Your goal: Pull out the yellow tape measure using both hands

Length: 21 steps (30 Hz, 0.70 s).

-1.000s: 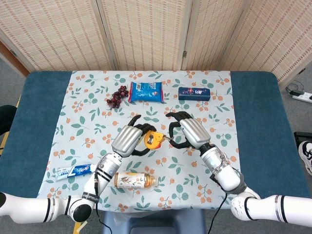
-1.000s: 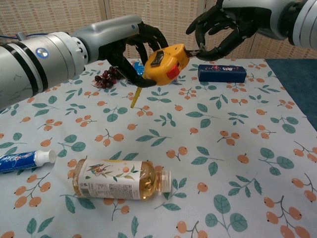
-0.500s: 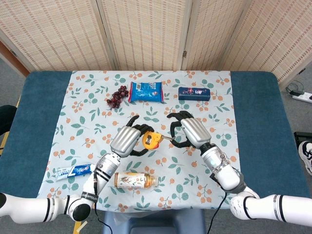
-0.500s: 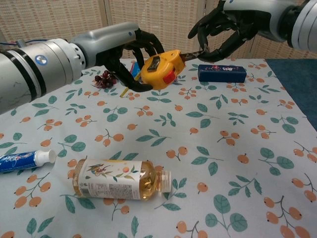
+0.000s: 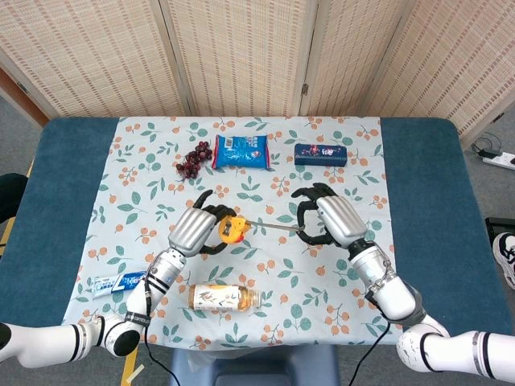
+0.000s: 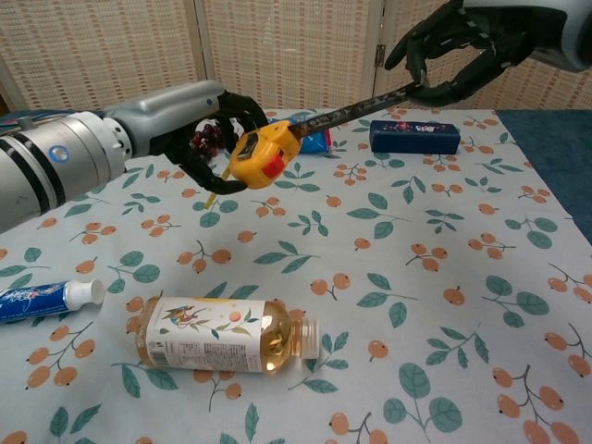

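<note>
The left robot hand (image 6: 199, 129) is wrapped around the yellow tape measure (image 6: 255, 158) and holds it up above the flowery table (image 5: 338, 265), while the right robot hand (image 6: 462, 51) pinches the end of the tape strip (image 6: 356, 107) between its fingertips. The strip is stretched out in a straight line between the two hands, so I think the pulling step is partway done. Next, the hands should move farther apart, with the case gripped tight so the strip does not slip back.

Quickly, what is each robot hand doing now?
Left robot hand: holding the tape measure.
Right robot hand: pinching the tape's pulled-out blade.
</note>
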Each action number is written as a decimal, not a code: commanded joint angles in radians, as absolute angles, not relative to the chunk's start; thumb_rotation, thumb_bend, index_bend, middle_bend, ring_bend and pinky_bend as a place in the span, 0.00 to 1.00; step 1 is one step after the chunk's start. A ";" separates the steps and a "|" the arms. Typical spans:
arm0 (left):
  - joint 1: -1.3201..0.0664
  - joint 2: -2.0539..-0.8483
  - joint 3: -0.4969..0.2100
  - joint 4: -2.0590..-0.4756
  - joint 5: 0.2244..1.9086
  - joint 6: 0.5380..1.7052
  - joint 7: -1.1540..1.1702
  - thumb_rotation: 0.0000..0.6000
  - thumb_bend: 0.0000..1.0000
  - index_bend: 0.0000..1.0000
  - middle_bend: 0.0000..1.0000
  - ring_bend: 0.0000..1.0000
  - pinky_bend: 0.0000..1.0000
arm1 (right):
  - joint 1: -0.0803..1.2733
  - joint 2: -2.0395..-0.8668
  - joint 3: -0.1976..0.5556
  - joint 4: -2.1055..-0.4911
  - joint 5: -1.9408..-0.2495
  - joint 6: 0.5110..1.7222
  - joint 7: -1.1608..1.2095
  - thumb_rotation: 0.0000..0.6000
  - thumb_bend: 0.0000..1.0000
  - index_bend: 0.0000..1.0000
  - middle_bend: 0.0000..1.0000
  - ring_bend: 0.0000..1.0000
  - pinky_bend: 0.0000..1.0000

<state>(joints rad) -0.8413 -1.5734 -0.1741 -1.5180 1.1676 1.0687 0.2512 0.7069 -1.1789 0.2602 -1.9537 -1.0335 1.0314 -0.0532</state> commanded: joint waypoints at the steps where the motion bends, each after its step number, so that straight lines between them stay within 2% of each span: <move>1: -0.828 -1.586 -0.156 -1.465 1.215 1.053 0.192 1.00 0.36 0.57 0.51 0.39 0.06 | 0.679 -1.144 0.256 -1.973 -1.064 1.043 -0.021 1.00 0.52 0.71 0.27 0.20 0.09; 12: -0.789 -1.657 -0.127 -1.247 1.231 0.998 0.065 1.00 0.36 0.58 0.51 0.39 0.06 | 0.587 -1.011 0.254 -2.045 -1.175 1.091 0.087 1.00 0.52 0.71 0.27 0.20 0.09; 21: -0.780 -1.695 -0.132 -1.144 1.260 0.984 0.013 1.00 0.36 0.59 0.51 0.39 0.06 | 0.538 -0.957 0.258 -2.062 -1.222 1.124 0.151 1.00 0.52 0.71 0.27 0.20 0.09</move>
